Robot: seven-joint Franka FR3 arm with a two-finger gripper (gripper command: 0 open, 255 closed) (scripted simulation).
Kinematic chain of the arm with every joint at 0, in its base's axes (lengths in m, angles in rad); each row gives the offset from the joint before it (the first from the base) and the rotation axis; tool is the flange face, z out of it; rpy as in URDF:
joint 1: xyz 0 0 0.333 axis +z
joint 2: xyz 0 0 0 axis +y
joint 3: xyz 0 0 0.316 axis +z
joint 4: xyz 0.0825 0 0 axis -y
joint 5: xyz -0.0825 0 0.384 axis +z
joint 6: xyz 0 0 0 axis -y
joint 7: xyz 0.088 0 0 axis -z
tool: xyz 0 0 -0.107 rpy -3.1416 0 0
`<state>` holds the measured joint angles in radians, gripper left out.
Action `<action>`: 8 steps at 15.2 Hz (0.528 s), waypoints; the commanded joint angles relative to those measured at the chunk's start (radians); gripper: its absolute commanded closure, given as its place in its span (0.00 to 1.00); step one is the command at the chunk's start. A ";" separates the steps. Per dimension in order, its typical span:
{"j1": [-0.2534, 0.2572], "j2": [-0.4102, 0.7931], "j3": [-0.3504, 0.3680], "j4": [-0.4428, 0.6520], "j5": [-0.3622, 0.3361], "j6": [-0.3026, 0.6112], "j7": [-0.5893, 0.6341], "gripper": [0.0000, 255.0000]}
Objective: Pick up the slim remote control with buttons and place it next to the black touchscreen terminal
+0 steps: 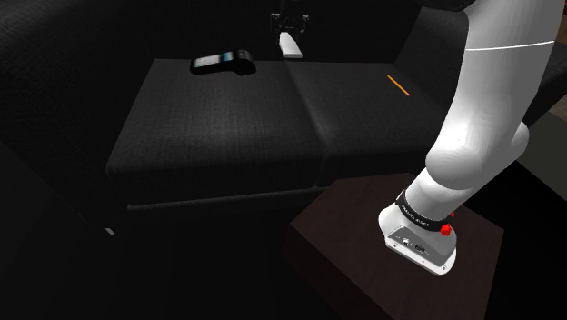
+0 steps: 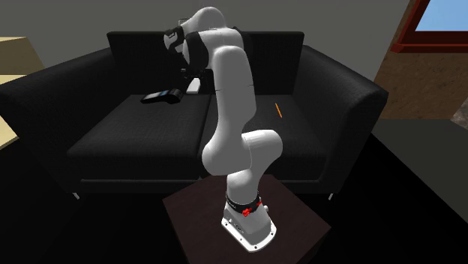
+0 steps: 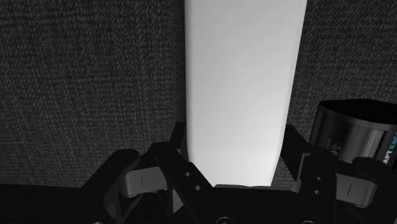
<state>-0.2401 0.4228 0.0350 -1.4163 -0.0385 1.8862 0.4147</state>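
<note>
In the shoulder view, starting at its left, the terminal (image 1: 221, 63) lies on the left cushion of the sofa (image 1: 218, 136), close to the seat's back edge. Its dark body nearly melts into the fabric, and only its pale strip reads clearly. Next comes my gripper (image 1: 289, 33), black on black and hard to outline, above the seam between the cushions at the back edge. My fingers (image 3: 167, 162) are clamped on the white remote (image 1: 290, 45), which slants down from them, near the terminal but apart from it. I cannot tell whether its low end touches the seat. Further right, a thin orange stick (image 1: 397, 85) lies on the right cushion. My arm (image 1: 491, 109) is cut off at the top, above the stand (image 1: 327, 236).

The wrist view shows the remote as a plain white slab cut off by the frame, with a corner of the terminal just beside one finger. In the second exterior view my arm covers most of the remote, but most of the sofa shows.
</note>
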 commanded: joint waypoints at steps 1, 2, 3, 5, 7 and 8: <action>-0.001 0.003 0.000 -0.020 0.000 0.024 -0.001 1.00; -0.001 0.004 -0.001 -0.031 0.000 0.036 0.000 1.00; -0.001 0.006 -0.001 -0.042 -0.001 0.049 0.000 1.00; -0.001 0.011 -0.001 -0.062 -0.001 0.074 0.001 1.00; -0.001 0.016 -0.001 -0.081 -0.002 0.098 0.002 1.00; -0.001 0.019 -0.001 -0.090 -0.002 0.110 0.002 1.00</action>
<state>-0.2418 0.4364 0.0340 -1.5002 -0.0399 1.9836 0.4161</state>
